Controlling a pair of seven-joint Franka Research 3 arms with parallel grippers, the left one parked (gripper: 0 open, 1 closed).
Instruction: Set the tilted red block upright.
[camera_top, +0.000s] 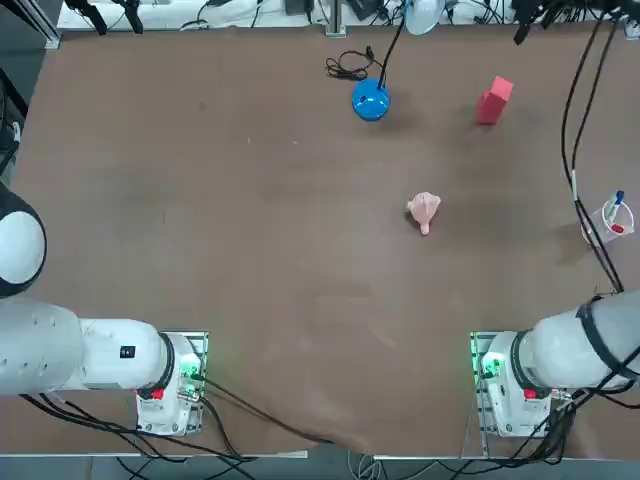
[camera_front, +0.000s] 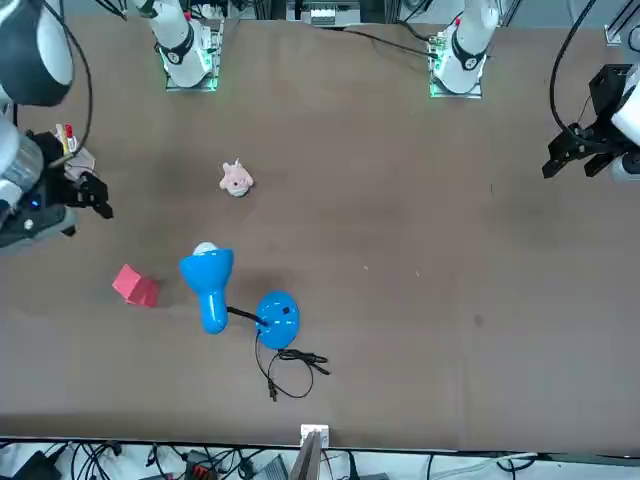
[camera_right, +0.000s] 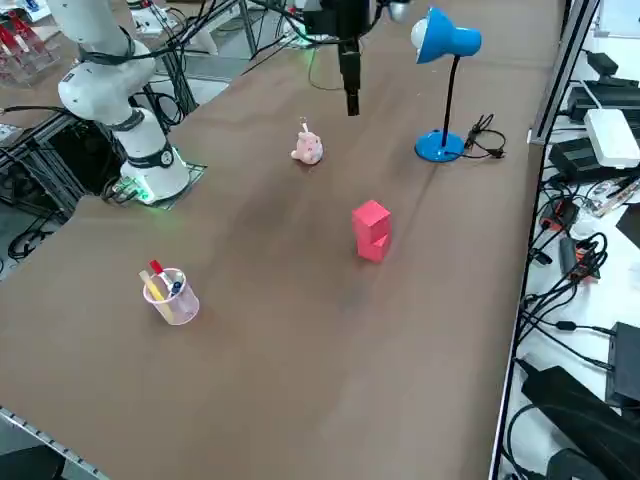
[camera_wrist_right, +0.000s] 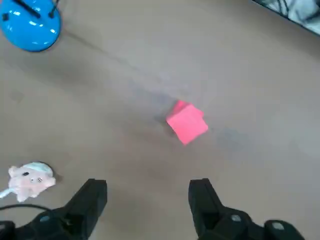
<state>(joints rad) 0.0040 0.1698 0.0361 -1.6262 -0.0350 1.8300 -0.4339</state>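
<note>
Front view: red block (camera_front: 136, 287) tilted on worktop (camera_front: 330, 380), near blue lamp (camera_front: 209, 280), apart from it. Right wrist view: right tool (camera_wrist_right: 147, 192) above worktop, fingers wide apart, nothing held; block beyond fingertips, untouched. Right side view: pale pink figurine (camera_right: 308, 147) and pen cup (camera_right: 172, 298) on worktop, both well apart from block.
</note>
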